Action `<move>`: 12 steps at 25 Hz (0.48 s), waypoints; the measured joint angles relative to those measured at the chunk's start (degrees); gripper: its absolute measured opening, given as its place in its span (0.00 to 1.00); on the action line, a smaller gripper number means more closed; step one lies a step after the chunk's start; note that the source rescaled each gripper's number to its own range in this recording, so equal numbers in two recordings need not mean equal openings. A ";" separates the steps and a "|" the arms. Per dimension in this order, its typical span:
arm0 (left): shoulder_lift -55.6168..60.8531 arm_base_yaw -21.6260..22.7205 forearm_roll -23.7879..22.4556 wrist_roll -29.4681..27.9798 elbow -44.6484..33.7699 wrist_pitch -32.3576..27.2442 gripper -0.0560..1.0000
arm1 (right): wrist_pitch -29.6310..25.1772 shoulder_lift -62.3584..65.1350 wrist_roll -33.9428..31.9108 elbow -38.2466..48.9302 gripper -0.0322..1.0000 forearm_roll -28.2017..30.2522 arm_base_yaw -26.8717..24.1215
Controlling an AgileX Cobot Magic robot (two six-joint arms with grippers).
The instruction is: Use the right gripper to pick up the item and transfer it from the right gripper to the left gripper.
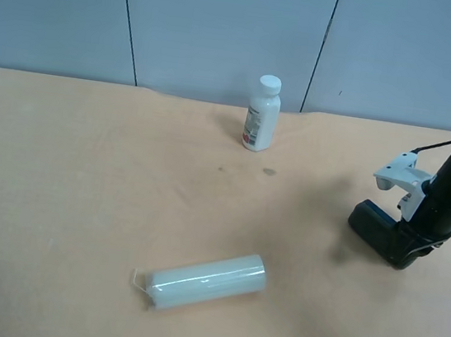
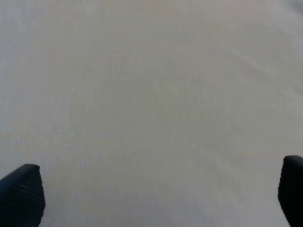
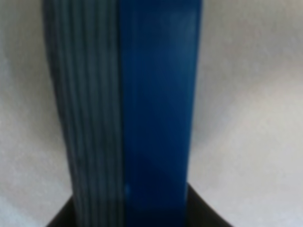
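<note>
The eraser [image 3: 128, 104] fills the right wrist view, seen edge-on: blue plastic top on one side, ribbed grey felt on the other. My right gripper [image 3: 128, 215] has its black jaws hugging both faces of it, so it looks shut on it. In the exterior high view that gripper [image 1: 372, 221], with its white housing [image 1: 399, 173], is low at the table surface at the view's right; the eraser is in view there, sticking out of the jaws. My left gripper [image 2: 156, 194] is open and empty over bare table, with only its two fingertips [image 2: 21, 194] showing. It is out of the exterior high view.
A white pill bottle [image 1: 262, 113] stands at the back middle of the tan table [image 1: 82, 183]. A pale translucent roll [image 1: 206, 281] lies on its side near the front middle. A grey panelled wall runs behind the table.
</note>
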State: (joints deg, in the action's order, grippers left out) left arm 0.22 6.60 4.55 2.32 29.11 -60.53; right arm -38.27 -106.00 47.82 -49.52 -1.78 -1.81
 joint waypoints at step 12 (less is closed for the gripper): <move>0.00 0.00 0.00 0.00 0.00 0.00 1.00 | -1.20 11.77 -0.27 0.00 0.03 -2.61 13.55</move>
State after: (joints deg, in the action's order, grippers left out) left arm 0.22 6.60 4.55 2.32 29.11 -60.53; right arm -39.48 -94.22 47.54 -49.52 -4.38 11.74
